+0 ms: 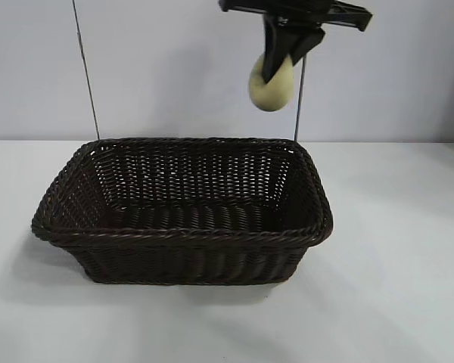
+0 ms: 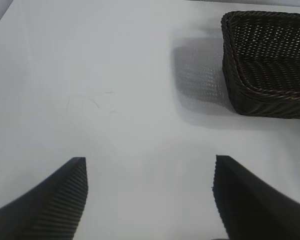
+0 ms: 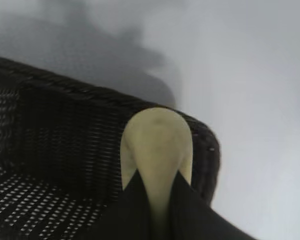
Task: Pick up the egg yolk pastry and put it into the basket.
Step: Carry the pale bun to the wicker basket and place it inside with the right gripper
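The egg yolk pastry [image 1: 272, 95], a pale yellow lump, hangs high above the far right corner of the basket [image 1: 181, 234]. My right gripper [image 1: 278, 66] is shut on it from above, and the pastry is squeezed narrow between the two black fingers. In the right wrist view the pastry [image 3: 156, 137] sticks out past the right gripper [image 3: 157, 175], with the dark woven basket [image 3: 65, 85] below and its corner right underneath. In the left wrist view my left gripper [image 2: 151, 160] stands open over bare table off to the basket's [image 2: 262, 95] side, holding nothing.
The basket stands in the middle of a white table [image 1: 393, 265], and I see nothing in it. Two thin upright rods [image 1: 87, 68] rise behind the table against a pale wall. Bare table surrounds the basket on all sides.
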`<state>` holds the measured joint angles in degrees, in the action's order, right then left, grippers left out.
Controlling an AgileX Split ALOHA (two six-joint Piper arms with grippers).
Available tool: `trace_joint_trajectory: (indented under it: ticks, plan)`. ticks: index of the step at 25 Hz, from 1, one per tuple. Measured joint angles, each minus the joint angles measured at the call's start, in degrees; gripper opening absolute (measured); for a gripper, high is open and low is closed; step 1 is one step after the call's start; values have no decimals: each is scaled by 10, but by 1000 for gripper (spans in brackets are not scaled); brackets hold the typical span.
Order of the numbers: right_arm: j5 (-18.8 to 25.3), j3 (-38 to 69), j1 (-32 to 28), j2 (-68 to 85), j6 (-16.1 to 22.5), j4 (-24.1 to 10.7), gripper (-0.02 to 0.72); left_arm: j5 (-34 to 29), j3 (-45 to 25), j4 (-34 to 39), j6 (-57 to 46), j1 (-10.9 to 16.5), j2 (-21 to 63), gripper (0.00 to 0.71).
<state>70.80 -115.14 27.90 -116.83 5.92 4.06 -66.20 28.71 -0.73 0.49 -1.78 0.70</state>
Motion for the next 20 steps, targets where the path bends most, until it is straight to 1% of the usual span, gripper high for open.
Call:
trace_joint_trajectory:
  ticks: [5, 9, 14, 17, 20]
  plan:
    - [-24, 0, 67, 0, 0, 2, 30, 0, 0, 0, 0, 0, 0, 514]
    - [-28, 0, 100, 0, 0, -4, 30, 0, 0, 0, 0, 0, 0, 514]
    - [-28, 0, 111, -11, 0, -15, 30, 0, 0, 0, 0, 0, 0, 514]
    - [-28, 0, 111, -43, 0, -25, 29, 0, 0, 0, 0, 0, 0, 514]
    - [-31, 0, 111, -83, 0, -26, 27, 0, 0, 0, 0, 0, 0, 514]
